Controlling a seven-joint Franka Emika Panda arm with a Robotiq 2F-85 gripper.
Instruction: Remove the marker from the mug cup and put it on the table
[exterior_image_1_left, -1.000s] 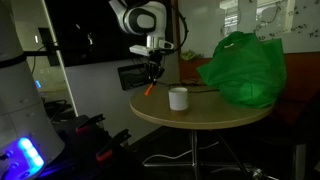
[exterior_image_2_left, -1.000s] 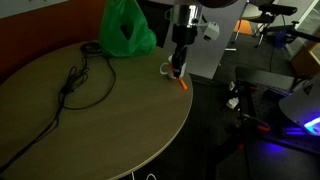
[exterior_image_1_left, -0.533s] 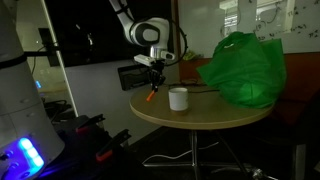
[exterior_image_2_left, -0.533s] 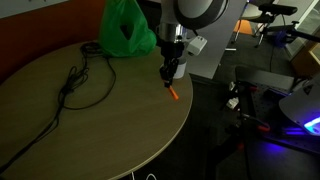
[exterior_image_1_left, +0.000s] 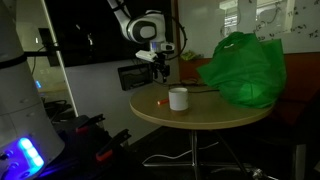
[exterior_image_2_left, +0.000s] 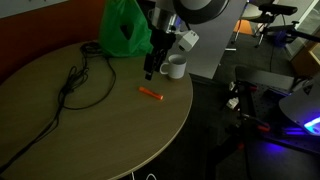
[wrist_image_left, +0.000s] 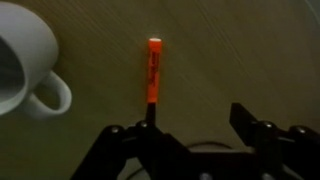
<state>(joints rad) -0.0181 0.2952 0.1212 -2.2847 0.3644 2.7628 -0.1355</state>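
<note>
The orange-red marker (exterior_image_2_left: 150, 94) lies flat on the round tan table (exterior_image_2_left: 80, 130), close to its edge and free of any grip. An exterior view shows the marker (exterior_image_1_left: 160, 101) just beside the white mug cup (exterior_image_1_left: 179, 98). In the wrist view the marker (wrist_image_left: 153, 72) points away from me, with the mug cup (wrist_image_left: 25, 65) at the left, handle toward the marker. My gripper (wrist_image_left: 197, 120) is open, with nothing between its fingers. It hangs above the marker, near the mug cup (exterior_image_2_left: 173, 67), as both exterior views show the gripper (exterior_image_1_left: 160, 70) (exterior_image_2_left: 149, 72).
A big green plastic bag (exterior_image_1_left: 243, 68) (exterior_image_2_left: 126, 30) stands on the table behind the mug. A black cable (exterior_image_2_left: 80, 80) snakes across the tabletop. The table edge (exterior_image_1_left: 200, 118) runs close to the marker.
The gripper has opened and let go of the marker, which now lies on the table. The arm has moved sideways.
</note>
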